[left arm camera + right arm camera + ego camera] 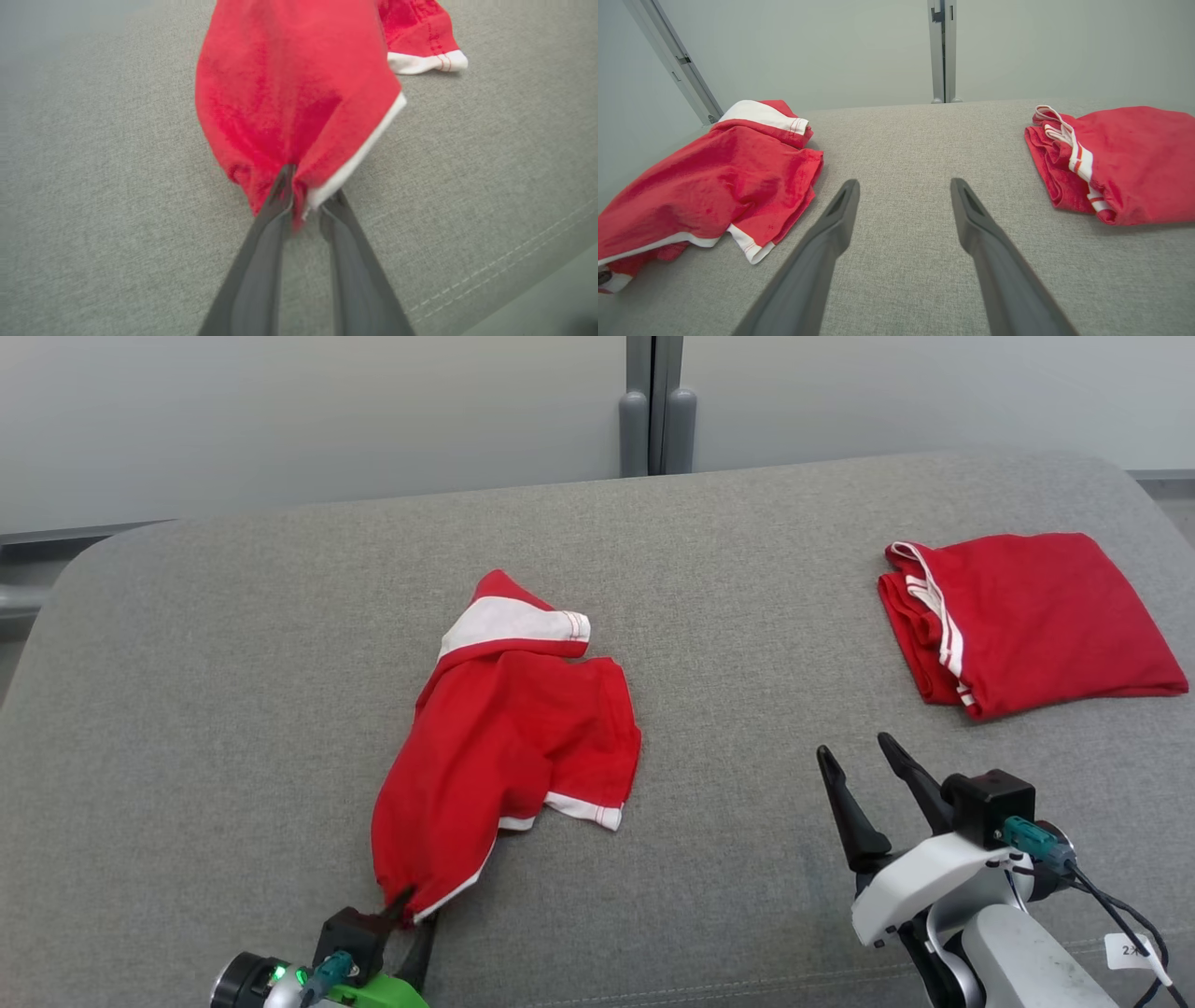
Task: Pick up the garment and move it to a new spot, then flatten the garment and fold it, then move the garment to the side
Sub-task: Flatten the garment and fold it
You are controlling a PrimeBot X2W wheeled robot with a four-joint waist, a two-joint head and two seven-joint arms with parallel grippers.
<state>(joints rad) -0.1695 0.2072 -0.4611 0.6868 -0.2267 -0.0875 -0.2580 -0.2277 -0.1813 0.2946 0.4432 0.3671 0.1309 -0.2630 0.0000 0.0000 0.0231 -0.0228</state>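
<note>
**A:** The left claw (406, 905), seen from the head: what is it doing?

**B:** It's closed on the near corner of the garment (504, 737), at the bottom left. The garment is red with white bands. It lies crumpled about midway across the grey surface (233, 663) and stretches away from that pinch.

**A:** And the right claw (857, 749)?

**B:** Open, fingers apart, at the lower right, touching nothing. Beyond it, at the far right, lies a folded red cloth (1036, 616), well apart from the garment. A grey post (658, 406) stands behind the far edge.

**A:** Left wrist?

**B:** The left claw (308, 191) pinches a bunched red fold and its white hem. The garment (289, 84) spreads away from the tips, with a white-banded edge lying on the surface (93, 210).

**A:** Right wrist?

**B:** The right claw (904, 183) is spread wide over bare surface (896, 140). The garment (714, 186) is at that view's left and the folded red cloth (1134, 158) at its right. The post (941, 51) stands behind, between them.
</note>
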